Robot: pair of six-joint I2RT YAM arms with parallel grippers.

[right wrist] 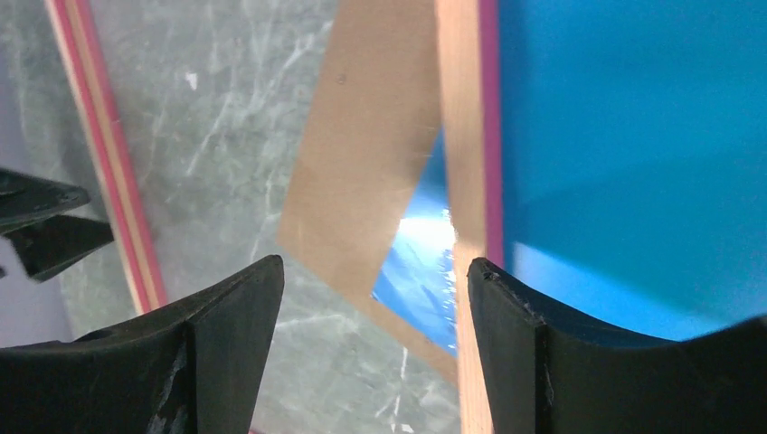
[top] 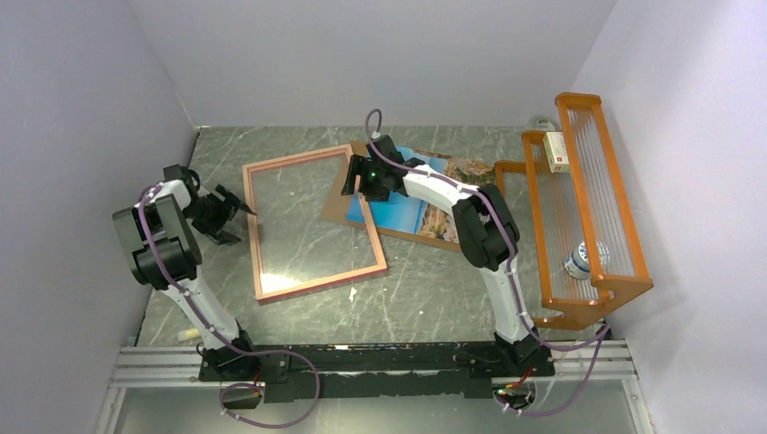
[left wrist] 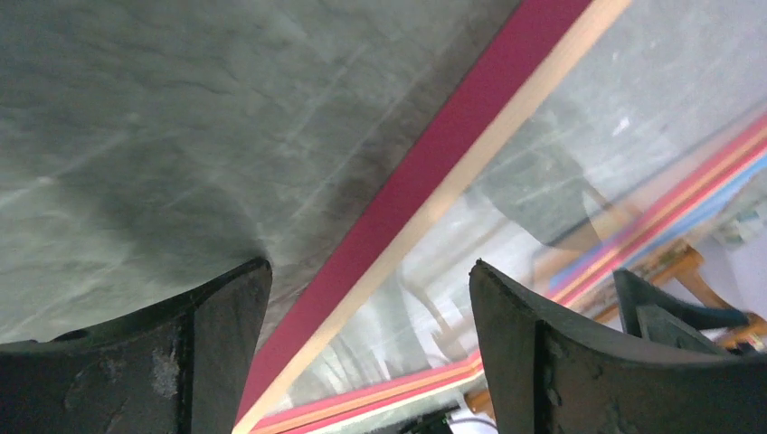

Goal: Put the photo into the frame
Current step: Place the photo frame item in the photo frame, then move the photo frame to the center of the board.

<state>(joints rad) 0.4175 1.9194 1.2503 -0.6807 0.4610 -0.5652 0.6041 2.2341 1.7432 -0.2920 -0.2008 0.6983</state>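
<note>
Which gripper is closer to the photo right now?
Right. The right gripper hangs over the left edge of the photo; the left gripper is at the far left rail of the frame, well away.

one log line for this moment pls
frame: flat, right rail over photo | photo: not yet inside | left gripper: open at left rail | right gripper: open over right rail

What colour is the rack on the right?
The rack is orange; the top view shows it best.
</note>
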